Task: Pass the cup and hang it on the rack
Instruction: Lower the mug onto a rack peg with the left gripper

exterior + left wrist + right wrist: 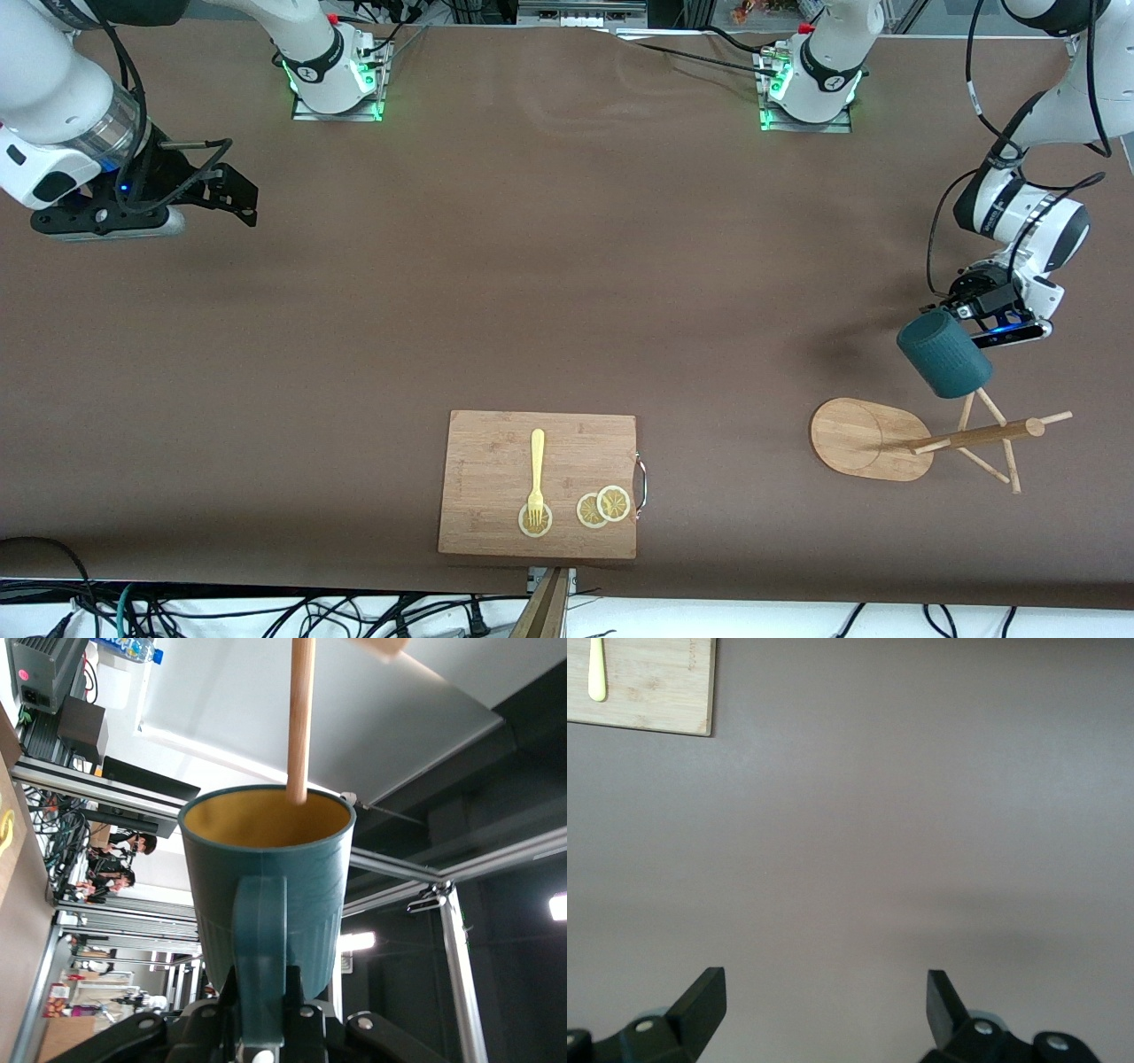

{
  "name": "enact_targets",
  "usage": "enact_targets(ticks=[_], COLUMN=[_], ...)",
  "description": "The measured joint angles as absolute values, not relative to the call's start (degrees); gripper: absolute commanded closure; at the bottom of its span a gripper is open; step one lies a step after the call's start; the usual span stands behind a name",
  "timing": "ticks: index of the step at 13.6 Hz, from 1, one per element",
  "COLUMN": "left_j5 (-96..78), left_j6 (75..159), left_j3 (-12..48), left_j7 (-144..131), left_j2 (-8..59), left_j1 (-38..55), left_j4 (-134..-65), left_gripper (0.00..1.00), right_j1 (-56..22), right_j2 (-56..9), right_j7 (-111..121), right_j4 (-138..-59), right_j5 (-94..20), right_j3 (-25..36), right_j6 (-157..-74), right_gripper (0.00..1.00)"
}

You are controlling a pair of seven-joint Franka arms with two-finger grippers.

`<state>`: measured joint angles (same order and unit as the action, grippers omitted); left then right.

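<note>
One step left: hang | light wooden mug-tree rack (873,440) on table, near camera | my left end effector (961,312) over it, clenched on dark teal ribbed cup (943,355) handle, peg tip at mouth | next: thread handle onto peg | right end effector (232,195) released, waiting.

No text, label, brand, number or sign can be read anywhere in these views. The cup (944,356) held in the left gripper (961,312) carries only faint ribbing on its wall, with no print on it. The cutting board (496,461) seen ahead of the right gripper (826,992) shows wood grain with a faint reddish mark.
</note>
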<state>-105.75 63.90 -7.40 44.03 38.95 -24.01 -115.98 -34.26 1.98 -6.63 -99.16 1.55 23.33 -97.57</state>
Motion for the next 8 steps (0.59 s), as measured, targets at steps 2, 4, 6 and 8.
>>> enact_targets(ticks=[2, 4, 6, 8], left_j5=[-106.6, -106.9, -107.5, -108.9], left_j6=[64.5, 66.3, 68.2, 68.7], left_j3=[-7.4, -7.4, -7.4, -7.4], left_j7=[40.0, 38.8, 38.6, 36.8], left_j2=[39.4, 40.2, 41.1, 42.0], left_j1=[-24.3, -24.4, -24.6, -24.7], left_j4=[-114.0, -112.5, -111.4, -110.6], left_gripper=[1.0, 1.0, 0.99, 0.98], right_j1=[-34.3, -34.3, -34.3, -34.3], right_j2=[2.0, 2.0, 2.0, 2.0], right_j7=[-6.6, -6.6, -6.6, -6.6], right_j4=[-99.2, -99.2, -99.2, -99.2], right_j5=[1.6, 1.6, 1.6, 1.6], right_j3=[23.3, 23.3, 23.3, 23.3], right_j6=[-97.6, -97.6, -97.6, -97.6], right_gripper=[0.0, 0.0, 0.0, 0.0])
